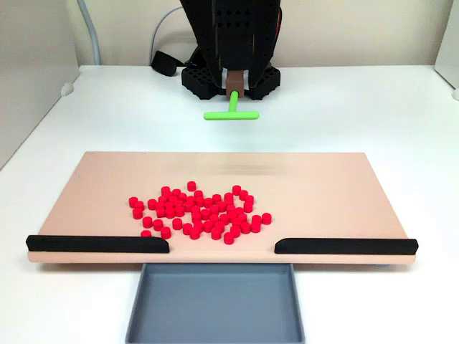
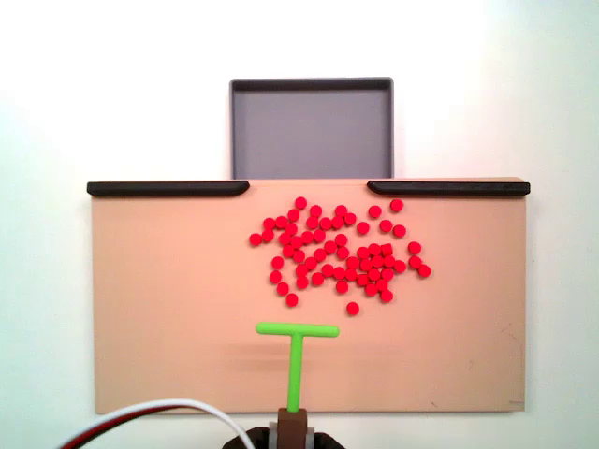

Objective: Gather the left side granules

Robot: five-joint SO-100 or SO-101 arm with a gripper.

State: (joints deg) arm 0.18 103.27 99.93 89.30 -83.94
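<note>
Nearest the lens in a fixed view: grey tray [image 1: 215, 330], shallow, rectangular, nothing inside it. It sits against the front edge of the tan board [image 1: 344, 193], lined up with the gap between the two black rails [image 1: 97, 244] on that edge. Granules [image 1: 201, 211] lie loose on the board in one scattered patch, left of centre in this view and close behind the left rail; a few at the patch's front-left nearly reach the rail. None are in the tray. Beyond the board's far edge, over the white table [image 1: 387, 122], the green T-shaped tool [image 1: 231, 113] hangs with its crossbar toward the board, stem running up into the gripper [image 1: 234, 92] on the black arm. Jaws closed around the stem.

Second fixed view, looking down from the arm's side: gripper [image 2: 294, 426] at the bottom edge, clamped on the tool's stem; red and white cables beside it. Tool [image 2: 297, 355] reaches over the board [image 2: 159, 309], crossbar apart from the nearest granule. Granules [image 2: 342, 253] sit right of centre here, between crossbar and rails [image 2: 168, 188]. Tray [image 2: 312, 131] beyond the rail gap, bare grey floor, no contents.
</note>
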